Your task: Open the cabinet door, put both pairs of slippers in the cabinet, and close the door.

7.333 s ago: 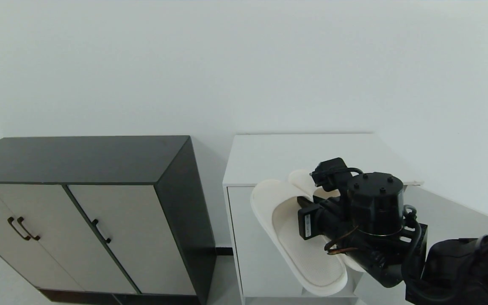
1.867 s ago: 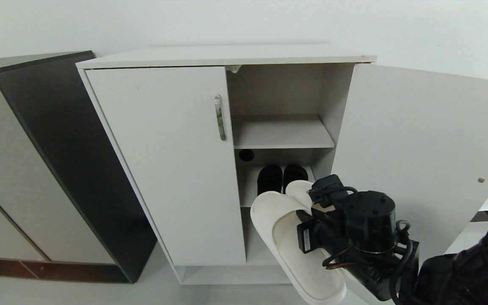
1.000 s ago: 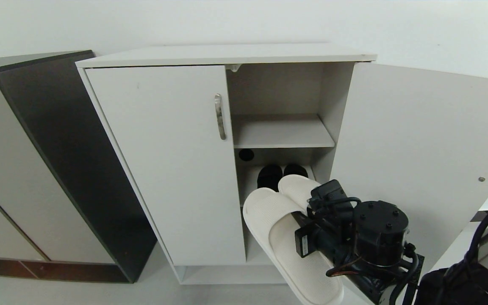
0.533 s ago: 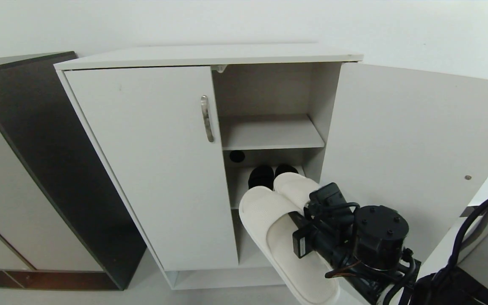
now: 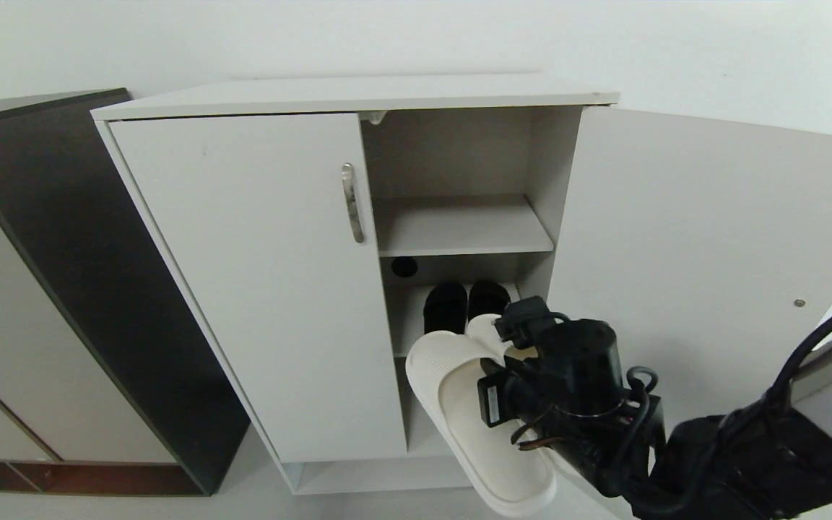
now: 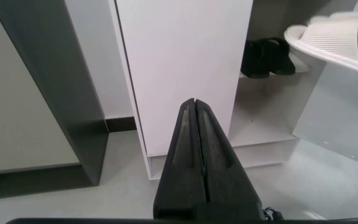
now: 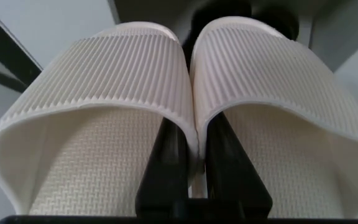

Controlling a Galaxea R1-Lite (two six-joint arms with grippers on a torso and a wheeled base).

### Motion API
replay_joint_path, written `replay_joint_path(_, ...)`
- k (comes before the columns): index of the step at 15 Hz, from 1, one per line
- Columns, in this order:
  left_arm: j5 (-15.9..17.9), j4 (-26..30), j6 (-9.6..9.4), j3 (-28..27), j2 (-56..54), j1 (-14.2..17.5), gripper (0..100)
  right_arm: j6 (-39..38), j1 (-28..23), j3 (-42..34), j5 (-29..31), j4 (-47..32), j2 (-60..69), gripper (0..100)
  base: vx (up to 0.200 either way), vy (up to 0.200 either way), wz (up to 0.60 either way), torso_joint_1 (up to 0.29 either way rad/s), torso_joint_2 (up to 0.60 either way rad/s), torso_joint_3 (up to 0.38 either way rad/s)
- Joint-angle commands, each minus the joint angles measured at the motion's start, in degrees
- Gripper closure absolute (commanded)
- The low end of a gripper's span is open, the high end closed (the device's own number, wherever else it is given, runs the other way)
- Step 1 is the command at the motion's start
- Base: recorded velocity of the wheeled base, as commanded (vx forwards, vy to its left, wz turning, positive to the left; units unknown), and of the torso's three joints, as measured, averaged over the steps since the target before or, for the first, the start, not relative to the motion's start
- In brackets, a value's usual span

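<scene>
Head: right arm has dropped; right claw [image 5: 497, 361], clamped on the white pair [image 5: 474, 426], holds it just outside the open cabinet [image 5: 243, 217], toes near the shelf [image 5: 407, 321] with the black pair [image 5: 466, 303], so it could butt the shelf edge or shove that pair. Left wrist: left claw [image 6: 195, 149] closed, empty, facing the shut door [image 6: 185, 56]. Right wrist: the grip is only on the two inner rims, so a bump could twist one slipper loose.
</scene>
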State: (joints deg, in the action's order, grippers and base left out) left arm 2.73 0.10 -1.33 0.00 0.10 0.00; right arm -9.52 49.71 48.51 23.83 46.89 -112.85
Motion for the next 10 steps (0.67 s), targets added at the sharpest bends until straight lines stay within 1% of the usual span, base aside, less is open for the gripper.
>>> replay_joint_path(1, 0.0, 0.0, 0.01, 0.0, 0.0, 0.0, 100, -10.3, 3.1, 17.4, 9.3, -21.8, 6.5, 100, 0.000, 0.000, 0.00, 0.000, 0.00, 0.000)
replay_joint_path(2, 0.0, 0.0, 0.01, 0.0, 0.0, 0.0, 100, -11.3, 3.6, 21.8, 12.3, -27.4, 5.9, 100, 0.000, 0.000, 0.00, 0.000, 0.00, 0.000)
replay_joint_path(3, 0.0, 0.0, 0.01, 0.0, 0.0, 0.0, 100, -11.4, 4.1, 24.0, 13.9, -29.7, 5.4, 100, 0.000, 0.000, 0.00, 0.000, 0.00, 0.000)
replay_joint_path(4, 0.0, 0.0, 0.01, 0.0, 0.0, 0.0, 100, -10.6, 4.8, 27.4, 16.6, -31.0, 4.5, 100, 0.000, 0.000, 0.00, 0.000, 0.00, 0.000)
replay_joint_path(5, 0.0, 0.0, 0.01, 0.0, 0.0, 0.0, 100, -9.4, 4.8, 30.3, 18.0, -31.8, 3.5, 100, 0.000, 0.000, 0.00, 0.000, 0.00, 0.000)
replay_joint_path(6, 0.0, 0.0, 0.01, 0.0, 0.0, 0.0, 100, -9.1, 4.8, 30.9, 18.4, -32.1, 3.3, 100, 0.000, 0.000, 0.00, 0.000, 0.00, 0.000)
replay_joint_path(7, -0.1, 0.0, 0.01, 0.0, 0.0, 0.0, 100, -8.4, 4.8, 34.1, 19.9, -34.5, 2.5, 100, 0.000, 0.000, 0.00, 0.000, 0.00, 0.000)
replay_joint_path(10, -0.1, 0.0, 0.01, 0.0, 0.0, 0.0, 100, -8.3, 4.8, 34.2, 20.2, -35.4, 1.5, 100, 0.000, 0.000, 0.00, 0.000, 0.00, 0.000)
